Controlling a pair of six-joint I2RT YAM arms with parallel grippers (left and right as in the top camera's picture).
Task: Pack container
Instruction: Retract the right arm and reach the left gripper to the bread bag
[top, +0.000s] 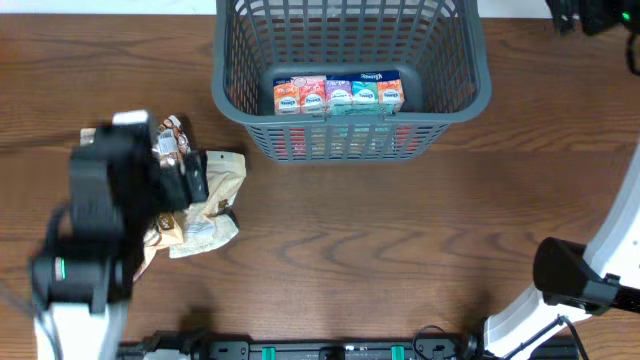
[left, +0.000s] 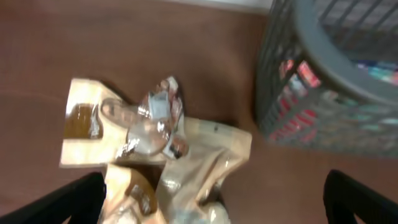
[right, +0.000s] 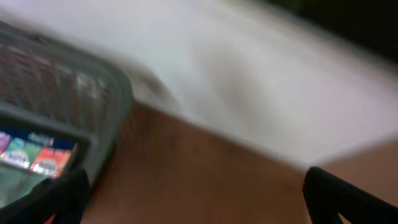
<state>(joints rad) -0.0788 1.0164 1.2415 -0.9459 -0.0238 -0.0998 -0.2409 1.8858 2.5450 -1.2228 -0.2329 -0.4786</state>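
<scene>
When viewed from overhead, logged dark grey lattice container (top: 478, 92) at far centre of brown table (top: 400, 250), with a row of coloured packets (top: 338, 95) on its floor against the near wall; also left arm (top: 105, 215) at near left above a heap of tan snack pouches (top: 215, 195). Through left wrist, recorded left gripper (left: 214, 199) spread wide over that heap, gripping nothing; container at right. Through right wrist, blurred: noted right gripper (right: 196, 199) wide apart, empty, container at left.
</scene>
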